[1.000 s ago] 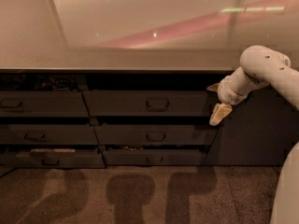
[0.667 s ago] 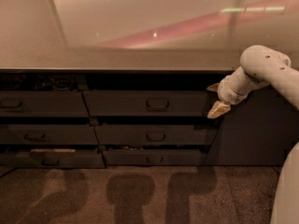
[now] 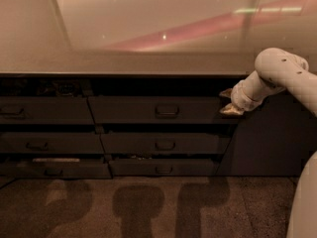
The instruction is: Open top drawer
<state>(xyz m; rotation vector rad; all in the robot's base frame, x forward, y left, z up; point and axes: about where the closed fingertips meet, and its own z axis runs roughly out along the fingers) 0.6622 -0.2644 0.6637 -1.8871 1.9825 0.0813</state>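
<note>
The top drawer (image 3: 124,111) is the wide dark front in the upper row under the counter, with a small loop handle (image 3: 167,110) at its centre. My gripper (image 3: 229,102) hangs at the end of the white arm (image 3: 277,73). It sits at the right end of that drawer front, well to the right of the handle and about level with it. Its two tan fingertips (image 3: 231,111) are nearly closed. The gripper touches nothing that I can see.
A pale counter top (image 3: 148,58) runs above the drawers. A narrower drawer (image 3: 44,111) sits left of the top drawer. Two more rows of drawers (image 3: 158,145) lie below it. A dark cabinet panel (image 3: 272,138) stands to the right. Brown carpet (image 3: 148,207) covers the floor.
The gripper's lower tan tip has swung up and slightly left, from pointing down to lying nearly level. The arm and the drawers have stayed put.
</note>
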